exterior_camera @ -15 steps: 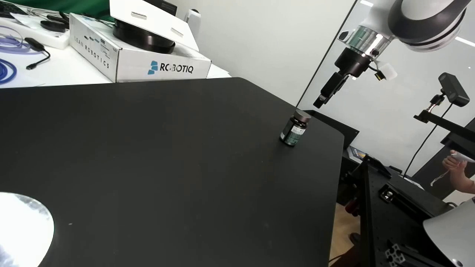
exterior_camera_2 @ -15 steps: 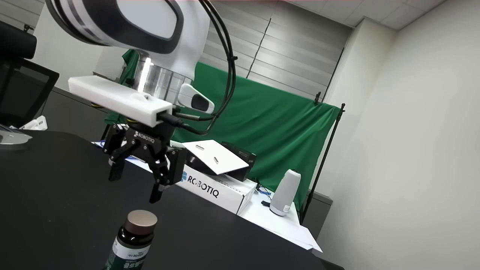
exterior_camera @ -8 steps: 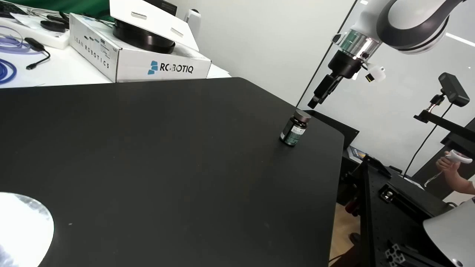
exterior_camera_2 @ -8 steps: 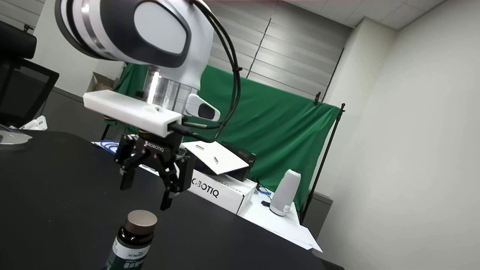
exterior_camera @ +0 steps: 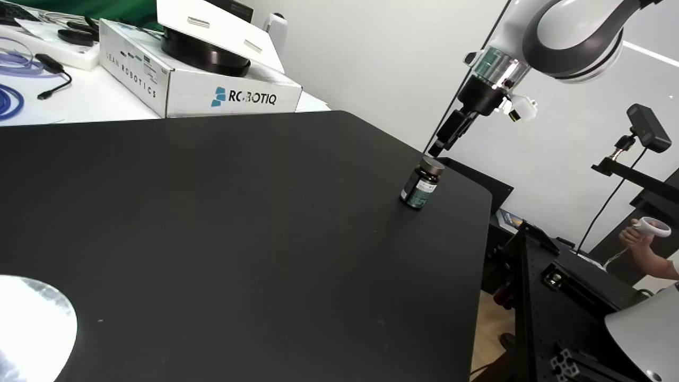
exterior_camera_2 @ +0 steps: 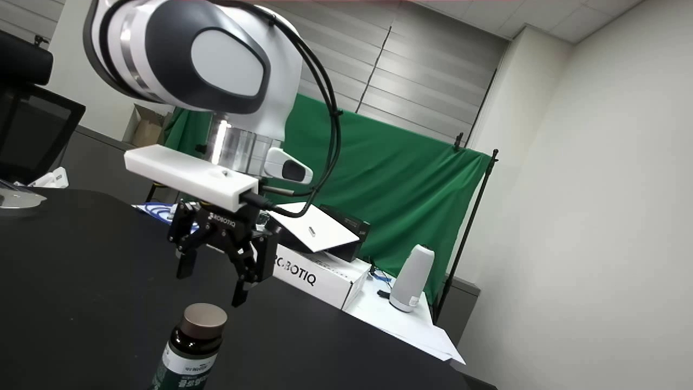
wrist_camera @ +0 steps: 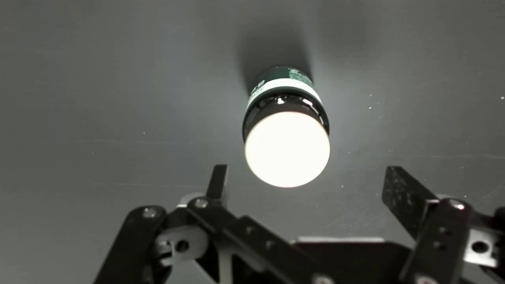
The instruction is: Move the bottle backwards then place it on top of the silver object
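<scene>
Holds nothing with claw (wrist_camera: 307,167) spread wide, low in the wrist view; likely must reach up-frame to the upright bottle (wrist_camera: 287,128), near centre.

Beyond the black table (exterior_camera: 238,254), in both exterior views, a box (exterior_camera: 233,101) stands on a white table (exterior_camera: 95,106) — ROBOTIQ printed on its side — with a drum (exterior_camera: 207,55) on it and a panel (exterior_camera: 223,26) over the drum. Blue cable (exterior_camera: 20,101) lies coiled nearby. In an exterior view a green curtain (exterior_camera_2: 390,179) hangs behind — a pole (exterior_camera_2: 468,227) at its edge; a pale device (exterior_camera_2: 412,279) stands on the white table. A chair (exterior_camera_2: 38,124) and a brown carton (exterior_camera_2: 146,132) show at that view's left.
</scene>
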Controlling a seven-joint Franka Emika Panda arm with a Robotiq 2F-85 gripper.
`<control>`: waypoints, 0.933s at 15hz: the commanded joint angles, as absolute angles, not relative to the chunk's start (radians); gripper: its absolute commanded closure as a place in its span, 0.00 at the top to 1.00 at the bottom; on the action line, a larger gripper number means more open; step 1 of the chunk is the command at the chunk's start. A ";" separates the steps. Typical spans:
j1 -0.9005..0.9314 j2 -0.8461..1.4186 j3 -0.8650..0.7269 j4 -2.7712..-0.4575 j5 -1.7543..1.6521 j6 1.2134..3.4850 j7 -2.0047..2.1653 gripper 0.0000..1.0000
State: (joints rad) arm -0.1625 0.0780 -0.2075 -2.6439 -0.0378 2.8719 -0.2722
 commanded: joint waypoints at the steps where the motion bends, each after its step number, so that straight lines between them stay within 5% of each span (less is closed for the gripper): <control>1: -0.180 0.129 -0.190 -2.610 -0.032 2.898 -0.265 1.00; 14: -0.189 0.196 -0.183 -2.593 -0.038 2.910 -0.258 1.00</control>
